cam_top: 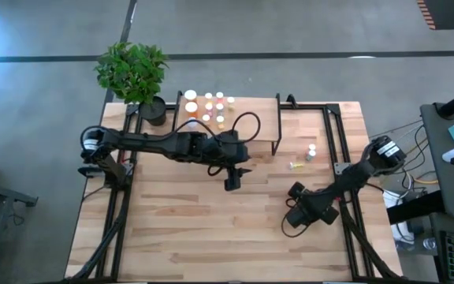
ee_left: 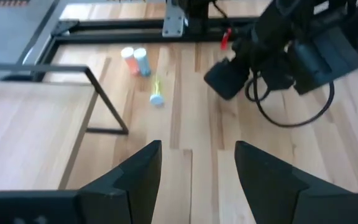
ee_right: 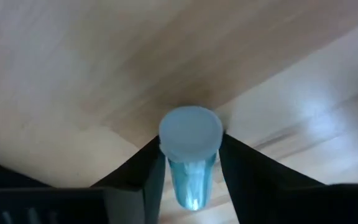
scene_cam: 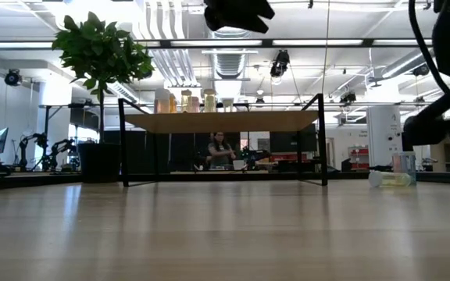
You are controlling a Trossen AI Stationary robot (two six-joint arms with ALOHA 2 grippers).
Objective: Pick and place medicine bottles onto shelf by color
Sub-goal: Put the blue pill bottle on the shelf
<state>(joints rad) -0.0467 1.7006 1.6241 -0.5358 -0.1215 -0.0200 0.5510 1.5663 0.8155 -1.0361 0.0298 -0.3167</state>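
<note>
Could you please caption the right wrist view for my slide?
Right end effector closing around a blue bottle above the wooden table.

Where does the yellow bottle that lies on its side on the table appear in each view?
High view: yellow bottle on the table, right of the shelf.
Low view: far right, lying flat.
Left wrist view: past the shelf's corner.
Right wrist view: not in it; only a blue bottle.
Shared landmark: two upright bottles beside it.

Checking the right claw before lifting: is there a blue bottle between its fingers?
Yes, a white-capped blue bottle sits between the right claw's fingers.
</note>
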